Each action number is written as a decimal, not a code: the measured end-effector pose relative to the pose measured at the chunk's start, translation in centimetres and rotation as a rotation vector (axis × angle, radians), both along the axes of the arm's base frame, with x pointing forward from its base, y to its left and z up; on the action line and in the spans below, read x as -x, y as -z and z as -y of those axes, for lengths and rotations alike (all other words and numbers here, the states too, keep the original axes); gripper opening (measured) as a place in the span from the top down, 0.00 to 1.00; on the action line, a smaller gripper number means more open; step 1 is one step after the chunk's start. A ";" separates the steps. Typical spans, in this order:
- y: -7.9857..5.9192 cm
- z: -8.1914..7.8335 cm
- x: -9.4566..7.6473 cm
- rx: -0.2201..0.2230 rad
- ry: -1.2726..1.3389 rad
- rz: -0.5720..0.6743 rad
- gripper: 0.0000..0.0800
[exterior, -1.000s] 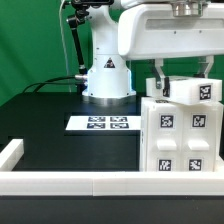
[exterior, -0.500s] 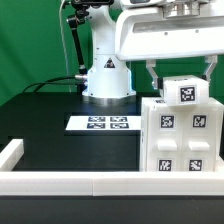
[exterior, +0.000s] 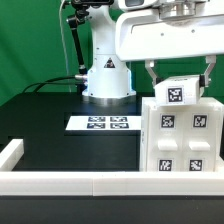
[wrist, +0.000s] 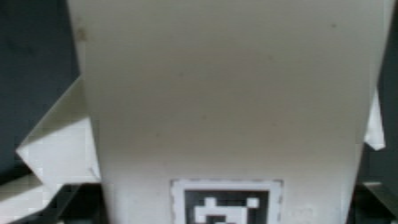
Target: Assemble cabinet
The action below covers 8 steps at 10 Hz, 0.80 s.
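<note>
1. One white block [exterior: 178, 92] is grasped in the pincer [exterior: 178, 75] at the top of the cabinet [exterior: 180, 140]; over the last second this block has been turned in place, and its tag is now seen turned slightly askew.
2. The pincer is clenched on the block, with one dark finger [exterior: 150, 72] showing on each side of it.
3. From this turning it is judged that the block is being turned or seated on the cabinet body just below the pincer, so an upper part of the cabinet is probably being fitted; whether it is fully seated cannot be told.
4. The cabinet is seen as a blocky white plastic box standing on the black bench [exterior: 60, 150], directly beneath the pincer.
5. Two tall panels are carried on its front, each with two small black-and-white tags.
6. In the wrist view the frame is filled by the smooth white face of the held block [wrist: 222, 100], with one tag at its edge.
7. The marker board [exterior: 101, 124] lies flat on the bench, well apart from the pincer, toward the robot base.
</note>
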State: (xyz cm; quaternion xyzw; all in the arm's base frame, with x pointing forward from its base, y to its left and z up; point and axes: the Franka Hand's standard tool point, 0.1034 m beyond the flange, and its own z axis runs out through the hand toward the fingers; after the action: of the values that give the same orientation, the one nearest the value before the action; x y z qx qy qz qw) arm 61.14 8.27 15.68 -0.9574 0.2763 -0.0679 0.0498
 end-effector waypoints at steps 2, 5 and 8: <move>0.1 0.3 0.2 -0.047 0.249 -0.014 0.30; 0.1 0.5 0.1 -0.107 0.483 -0.031 0.30; 0.1 0.6 0.2 -0.165 0.711 -0.059 0.30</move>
State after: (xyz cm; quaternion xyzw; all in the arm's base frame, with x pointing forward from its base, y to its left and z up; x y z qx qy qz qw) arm 60.96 7.71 15.56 -0.7959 0.5975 -0.0311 0.0921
